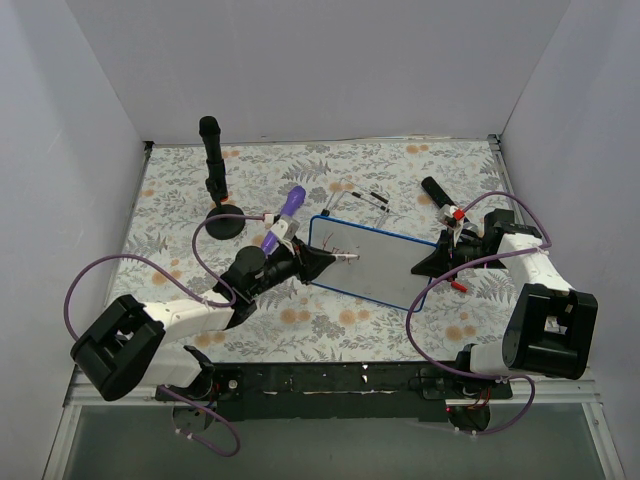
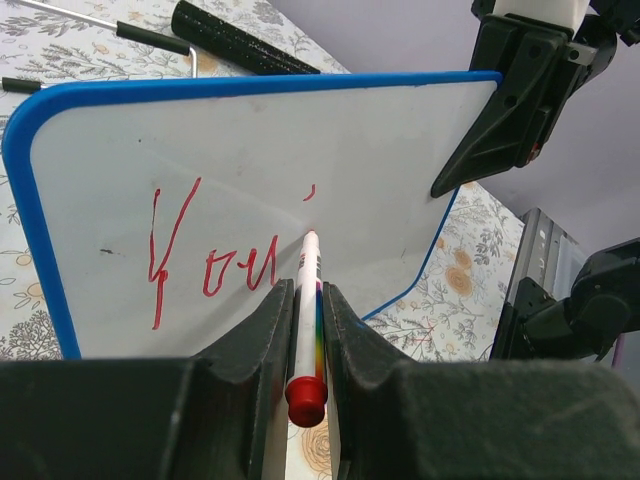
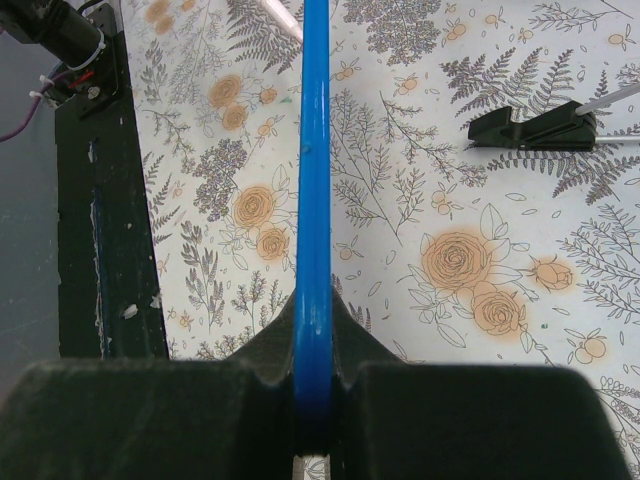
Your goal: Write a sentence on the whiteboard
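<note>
Progress is early: your left gripper (image 2: 308,300), clamped on the red marker (image 2: 310,262), has only "You'" of the sentence (image 2: 215,255) down, while your right gripper (image 3: 313,315) pinches the rim of the whiteboard (image 2: 250,140).

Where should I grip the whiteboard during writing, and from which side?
Pinch the whiteboard by its thin blue rim at the right edge, from the right: slim enough for the jaws, and clear of the red writing and marker. The right gripper is clamped there.
</note>
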You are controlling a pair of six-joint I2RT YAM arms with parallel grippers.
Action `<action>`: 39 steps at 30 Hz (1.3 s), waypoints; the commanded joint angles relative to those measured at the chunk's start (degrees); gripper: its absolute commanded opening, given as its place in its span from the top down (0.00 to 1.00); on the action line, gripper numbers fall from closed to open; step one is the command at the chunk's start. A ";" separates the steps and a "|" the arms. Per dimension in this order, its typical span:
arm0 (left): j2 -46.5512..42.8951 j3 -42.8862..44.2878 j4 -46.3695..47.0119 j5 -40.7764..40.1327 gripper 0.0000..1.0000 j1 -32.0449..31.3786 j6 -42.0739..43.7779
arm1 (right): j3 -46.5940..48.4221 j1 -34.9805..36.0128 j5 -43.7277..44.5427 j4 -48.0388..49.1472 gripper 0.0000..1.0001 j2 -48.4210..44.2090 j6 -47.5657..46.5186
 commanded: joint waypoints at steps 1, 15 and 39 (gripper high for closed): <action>-1.40 2.22 1.47 0.16 1.00 -0.19 0.60 | -0.32 0.25 1.03 -1.26 0.99 -1.26 -1.45; -0.43 0.30 -0.37 -1.08 1.00 -0.19 1.65 | -0.41 0.25 1.12 -1.26 0.99 -1.26 -1.45; 1.41 1.08 -1.26 -1.78 1.00 -0.19 2.09 | -0.50 0.34 1.03 -1.43 0.99 -1.44 -1.36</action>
